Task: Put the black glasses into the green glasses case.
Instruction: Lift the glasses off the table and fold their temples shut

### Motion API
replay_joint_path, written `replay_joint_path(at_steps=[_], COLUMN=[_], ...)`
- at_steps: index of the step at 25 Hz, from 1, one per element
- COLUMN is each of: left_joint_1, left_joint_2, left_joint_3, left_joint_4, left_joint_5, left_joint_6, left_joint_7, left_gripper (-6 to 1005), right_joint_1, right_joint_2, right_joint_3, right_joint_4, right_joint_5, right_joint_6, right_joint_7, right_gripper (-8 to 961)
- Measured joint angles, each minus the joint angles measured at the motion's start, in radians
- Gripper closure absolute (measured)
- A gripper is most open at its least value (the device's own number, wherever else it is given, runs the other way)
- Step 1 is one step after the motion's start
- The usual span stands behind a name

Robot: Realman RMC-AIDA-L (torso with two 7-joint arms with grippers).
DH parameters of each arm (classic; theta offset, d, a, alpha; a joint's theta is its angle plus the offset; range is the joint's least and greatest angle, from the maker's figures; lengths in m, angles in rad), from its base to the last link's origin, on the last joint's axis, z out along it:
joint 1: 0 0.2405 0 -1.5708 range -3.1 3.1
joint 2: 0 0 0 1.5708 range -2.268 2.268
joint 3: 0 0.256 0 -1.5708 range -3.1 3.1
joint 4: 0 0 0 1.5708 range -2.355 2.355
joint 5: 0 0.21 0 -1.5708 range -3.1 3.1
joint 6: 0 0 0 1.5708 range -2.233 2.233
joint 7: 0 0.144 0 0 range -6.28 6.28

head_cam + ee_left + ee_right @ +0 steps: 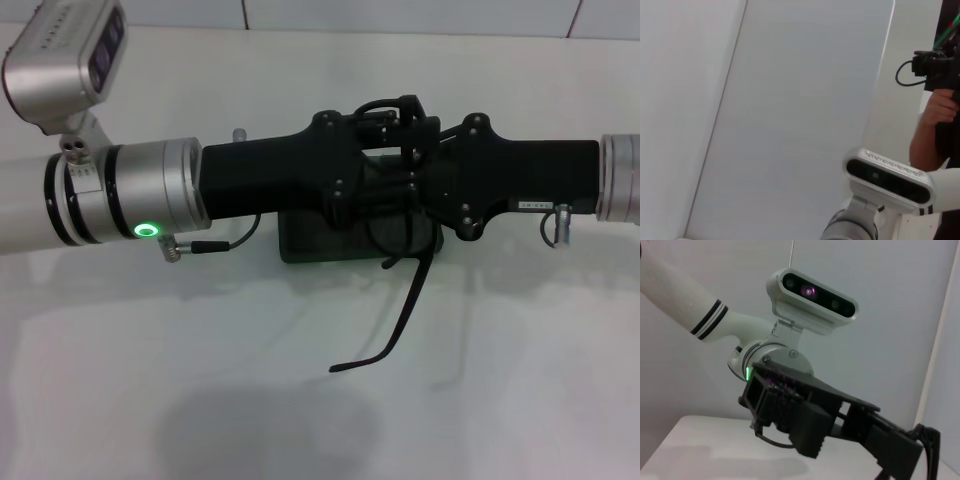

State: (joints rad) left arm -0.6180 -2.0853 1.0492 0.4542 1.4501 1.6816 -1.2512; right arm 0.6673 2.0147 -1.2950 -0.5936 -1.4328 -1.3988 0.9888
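The green glasses case (300,243) lies on the white table, mostly hidden under the two arms. My left gripper (395,190) reaches in from the left and my right gripper (430,185) from the right. They meet just above the case. The black glasses (403,300) hang between them, one long temple arm dangling down toward the table's front. The right gripper looks nearly shut on the frame. The right wrist view shows the left gripper (897,452) with a thin black frame wire (934,442) at its tip.
The white table (150,340) spreads around the case. A white wall runs behind it. In the left wrist view a person's hand (937,107) holds a black camera (935,62) far off, near the right arm's wrist camera (887,175).
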Motion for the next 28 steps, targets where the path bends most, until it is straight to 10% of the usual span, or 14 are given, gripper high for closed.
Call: replay_joint_path(at_steps=[28], left_joint_1=[0.032], left_joint_2=[0.010], left_joint_3=[0.000], left_joint_4=[0.022], left_joint_5=[0.000], left_joint_6=[0.015], left_joint_7=[0.000], left_gripper=[438], right_joint_1=[-0.033], right_joint_2=[-0.015], right_joint_3=[0.163], right_joint_4=[-0.011], right_joint_5=[-0.024], right_joint_6=[-0.011], right_joint_7=[0.029], right_gripper=[844])
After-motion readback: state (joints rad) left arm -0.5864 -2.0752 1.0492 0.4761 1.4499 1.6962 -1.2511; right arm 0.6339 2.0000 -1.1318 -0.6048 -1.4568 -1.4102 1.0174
